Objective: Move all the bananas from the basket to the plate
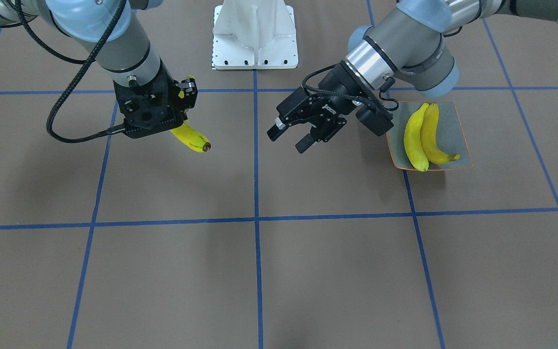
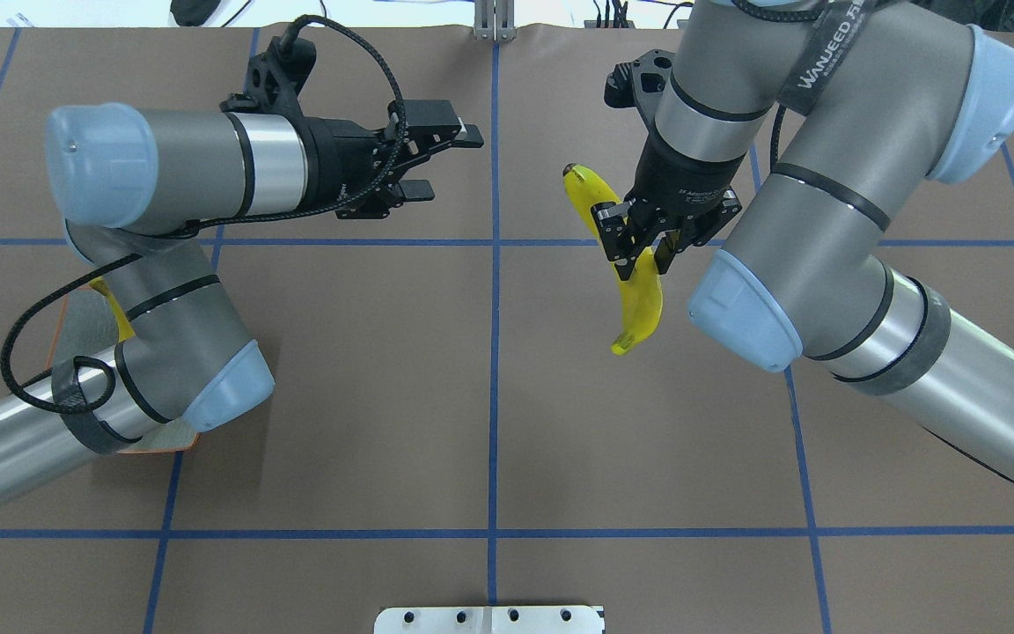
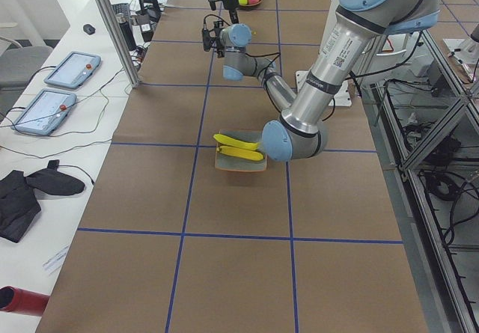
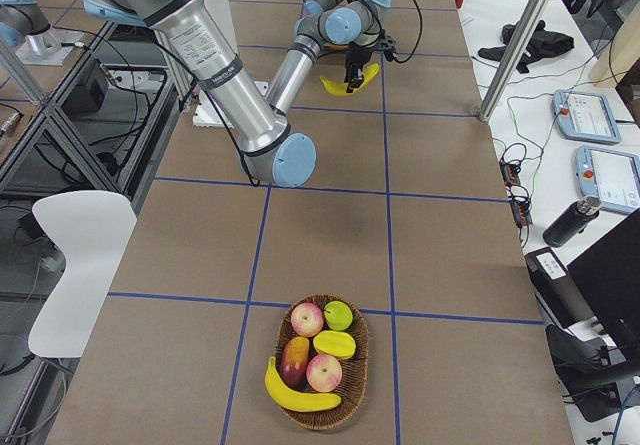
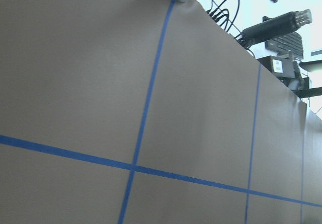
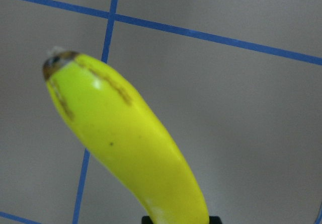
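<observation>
My right gripper [image 2: 642, 252] is shut on a yellow banana [image 2: 639, 299], holding it above the table; the same banana [image 1: 193, 138] pokes out below the gripper body and fills the right wrist view [image 6: 131, 148]. The grey-green plate [image 1: 455, 127] with an orange rim holds two bananas [image 1: 413, 140] side by side. My left gripper [image 1: 288, 139] hangs open and empty high above the table, well away from the plate, pointing toward the table's middle. At the far end on my right stands the wicker basket [image 4: 358, 367], with one banana [image 4: 300, 393] left in it.
The basket also holds apples and other fruit [image 4: 322, 345]. The white robot base [image 1: 255, 39] stands at the table's edge between the arms. The plate [image 2: 74, 304] lies mostly hidden under my left arm in the overhead view. Blue tape lines grid the brown table.
</observation>
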You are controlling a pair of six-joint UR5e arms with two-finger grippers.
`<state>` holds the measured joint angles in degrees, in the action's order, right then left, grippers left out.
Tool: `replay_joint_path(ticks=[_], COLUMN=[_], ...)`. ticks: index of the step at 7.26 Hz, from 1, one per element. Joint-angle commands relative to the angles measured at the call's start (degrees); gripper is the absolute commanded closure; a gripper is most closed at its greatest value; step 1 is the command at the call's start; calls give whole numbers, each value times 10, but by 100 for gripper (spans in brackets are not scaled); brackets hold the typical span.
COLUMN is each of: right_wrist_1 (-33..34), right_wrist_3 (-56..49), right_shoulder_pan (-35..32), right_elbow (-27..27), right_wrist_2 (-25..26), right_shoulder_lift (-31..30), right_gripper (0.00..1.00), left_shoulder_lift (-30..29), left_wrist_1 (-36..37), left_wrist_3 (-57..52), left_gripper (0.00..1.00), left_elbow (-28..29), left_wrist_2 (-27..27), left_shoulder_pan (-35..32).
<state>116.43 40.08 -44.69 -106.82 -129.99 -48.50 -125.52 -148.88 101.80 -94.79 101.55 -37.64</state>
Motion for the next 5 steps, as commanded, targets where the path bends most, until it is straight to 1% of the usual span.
replay_joint_path(ticks=[1, 3, 5], right_wrist_1=[-33, -37, -37], right_wrist_3=[38, 48, 50], right_shoulder_pan=[14, 24, 27], right_elbow=[2, 7, 18], right_wrist_2=[1, 4, 4], right_shoulder_lift=[2, 13, 25], right_gripper=[100, 100, 100], left_shoulder_lift=[-10, -10, -12], left_wrist_1=[-4, -4, -4], left_wrist_3=[2, 1, 1], left_gripper=[0, 0, 0], left_elbow=[18, 33, 32], left_wrist_2=[-17, -17, -20], left_shoulder_pan=[13, 13, 28])
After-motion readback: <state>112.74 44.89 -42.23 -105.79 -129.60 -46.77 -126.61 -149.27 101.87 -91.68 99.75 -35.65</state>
